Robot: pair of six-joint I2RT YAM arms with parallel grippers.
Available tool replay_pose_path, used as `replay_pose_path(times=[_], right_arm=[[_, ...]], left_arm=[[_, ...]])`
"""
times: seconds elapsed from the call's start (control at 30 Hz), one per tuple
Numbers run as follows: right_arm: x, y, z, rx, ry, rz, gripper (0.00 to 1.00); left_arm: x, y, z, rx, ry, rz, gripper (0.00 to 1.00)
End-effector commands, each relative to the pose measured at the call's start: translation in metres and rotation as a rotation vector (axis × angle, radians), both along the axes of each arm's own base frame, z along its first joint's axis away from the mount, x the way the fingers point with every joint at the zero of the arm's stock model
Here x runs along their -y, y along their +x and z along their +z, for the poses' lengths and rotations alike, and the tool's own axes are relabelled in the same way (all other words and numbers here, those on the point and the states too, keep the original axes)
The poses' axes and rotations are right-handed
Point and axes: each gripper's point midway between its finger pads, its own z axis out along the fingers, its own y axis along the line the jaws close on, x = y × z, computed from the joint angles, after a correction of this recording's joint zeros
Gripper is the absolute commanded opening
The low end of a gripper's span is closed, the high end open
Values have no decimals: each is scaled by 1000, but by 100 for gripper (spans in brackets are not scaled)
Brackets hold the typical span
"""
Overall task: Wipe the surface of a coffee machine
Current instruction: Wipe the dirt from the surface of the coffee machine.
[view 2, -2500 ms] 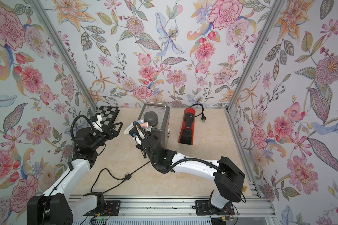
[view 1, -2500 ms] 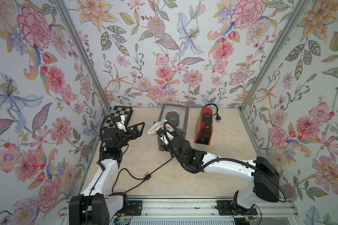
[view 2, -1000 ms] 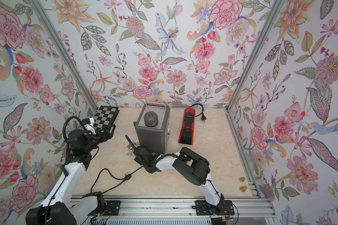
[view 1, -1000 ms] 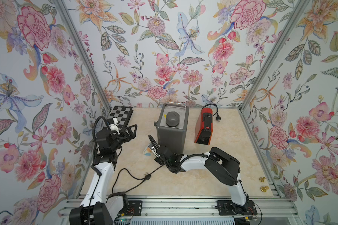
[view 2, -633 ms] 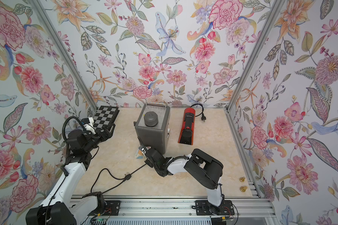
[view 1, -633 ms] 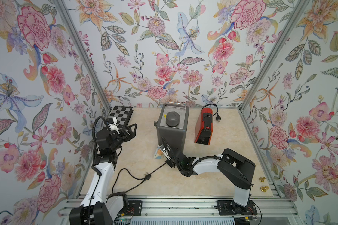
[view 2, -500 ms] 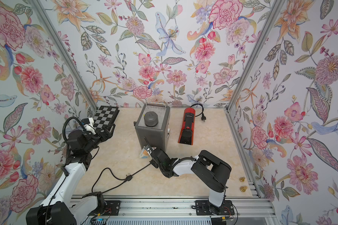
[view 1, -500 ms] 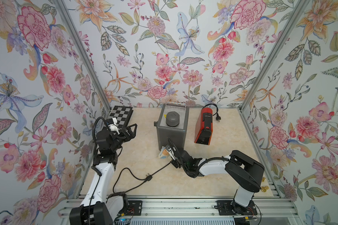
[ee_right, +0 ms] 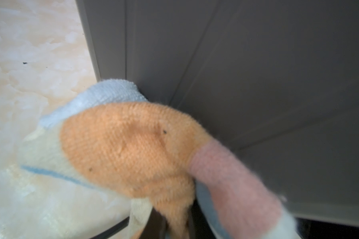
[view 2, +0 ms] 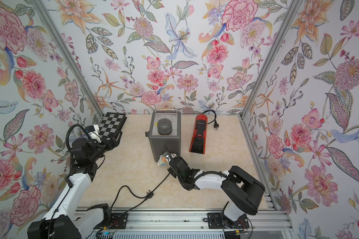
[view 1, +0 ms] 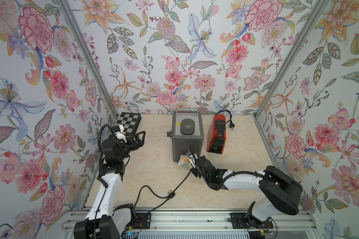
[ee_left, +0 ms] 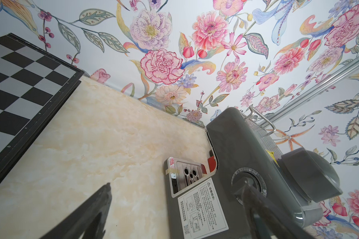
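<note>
The grey box-shaped coffee machine [view 1: 187,132] [view 2: 165,132] stands mid-table with a round lid on top. My right gripper [view 1: 190,160] [view 2: 167,158] is low at the bottom of the machine's near face, shut on a pastel cloth [view 1: 183,161] [ee_right: 133,144]. The orange, blue and pink cloth presses against the grey panel [ee_right: 257,62] near its lower left corner. My left gripper [view 1: 138,139] [ee_left: 174,186] hovers open to the left of the machine, empty and clear of its knob side [ee_left: 247,165].
A red capsule machine [view 1: 217,136] stands right of the grey one, its plug [view 1: 231,126] behind it. A chessboard [view 1: 128,124] lies in the back left corner. A black cable with a plug [view 1: 170,193] runs across the near floor. Floral walls close three sides.
My right gripper has carried the cloth down from the machine's upper left edge to the bottom of its near face. The left arm has stayed still over the last second.
</note>
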Motion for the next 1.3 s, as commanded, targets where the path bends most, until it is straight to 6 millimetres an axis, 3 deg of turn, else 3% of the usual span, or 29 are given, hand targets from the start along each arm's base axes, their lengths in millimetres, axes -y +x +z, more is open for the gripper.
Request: replay_pose_path(times=[0.0, 0.3, 0.37, 0.43, 0.5, 0.97, 1.03, 1.13, 1.27], right_arm=[[10, 18, 50, 134, 64, -96, 0], [13, 11, 156, 306, 136, -74, 0], [16, 9, 172, 322, 150, -73, 0], [17, 8, 174, 313, 147, -68, 0], [18, 10, 163, 293, 133, -75, 0], [19, 12, 11, 69, 84, -136, 0], [21, 10, -3, 47, 68, -146, 0], [24, 11, -9, 37, 66, -151, 0], [28, 13, 13, 64, 99, -160, 0]], left_arm=[[1, -4, 5, 26, -9, -13, 99], [2, -2, 9, 38, -14, -21, 99], [3, -1, 8, 36, -23, -27, 99], [4, 0, 9, 39, -29, -32, 99], [5, 0, 9, 44, -31, -39, 99], [8, 1, 16, 52, -33, -60, 99], [10, 0, 16, 53, -32, -64, 99], [10, 0, 15, 53, -23, -67, 99], [17, 0, 14, 50, -20, -90, 99]])
